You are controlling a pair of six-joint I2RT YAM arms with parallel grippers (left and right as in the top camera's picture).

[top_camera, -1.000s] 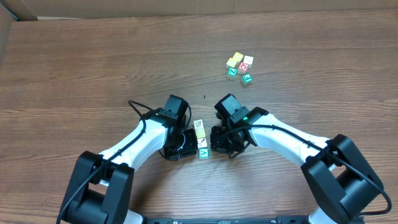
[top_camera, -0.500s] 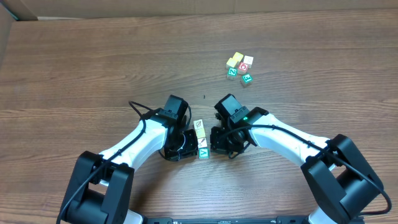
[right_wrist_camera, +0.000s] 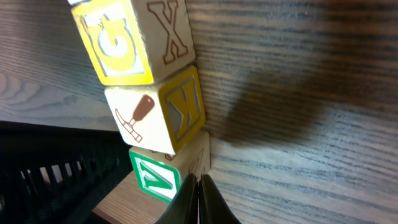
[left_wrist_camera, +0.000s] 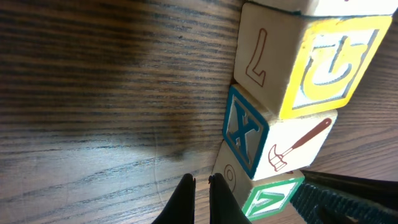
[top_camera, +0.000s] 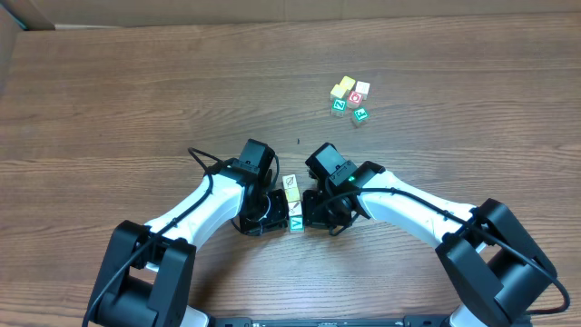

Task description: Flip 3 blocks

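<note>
Broadly, the wooden table (top_camera: 136, 91) is lying open, bare wood stretching toward its far edge. At the near middle, the left gripper (left_wrist_camera: 200, 186) and right gripper (right_wrist_camera: 198, 185) are each showing fingers pressed together, gripping nothing, flanking a four-block row (top_camera: 293, 202). Their tips are sitting just beside its green V block (right_wrist_camera: 152, 177). A second cube cluster (top_camera: 349, 98) is resting well apart, far right.

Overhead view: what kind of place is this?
Probably a robot test bench: a wood-grain table, the left arm and right arm mounted at its near edge, toy alphabet blocks.
</note>
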